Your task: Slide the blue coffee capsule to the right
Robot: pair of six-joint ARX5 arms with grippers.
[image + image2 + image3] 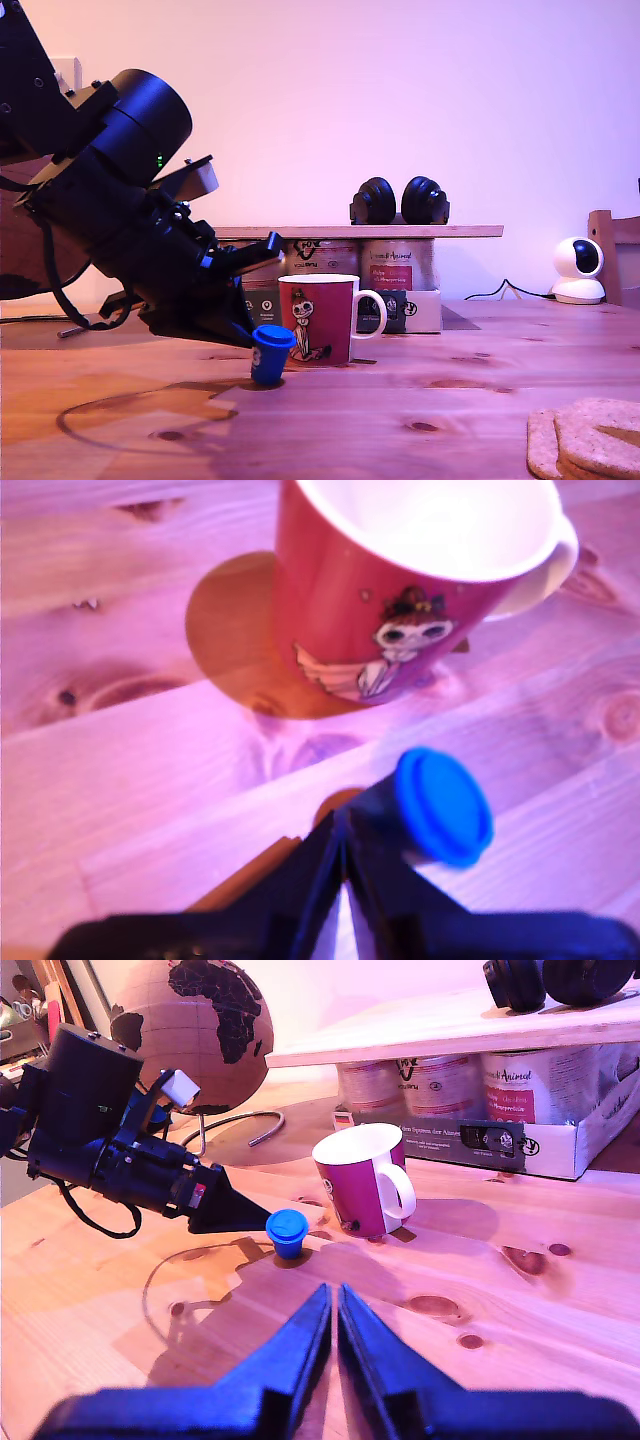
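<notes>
Pressed together, my first gripper (247, 335) slants down from ten o'clock in the exterior view, its tip touching the blue coffee capsule (270, 354) standing just beside the red mug (318, 318). My second gripper (333, 1322), also pressed together, hovers well apart.

Blue coffee capsule (271, 354): dark-blue body, brighter blue lid. Mug (320, 318): red outside, white inside and on the handle, printed with a pale cartoon girl. Table (420, 400): reddish-brown wood, dark knots. My first hand (345, 865) and second hand (333, 1335): black.
</notes>
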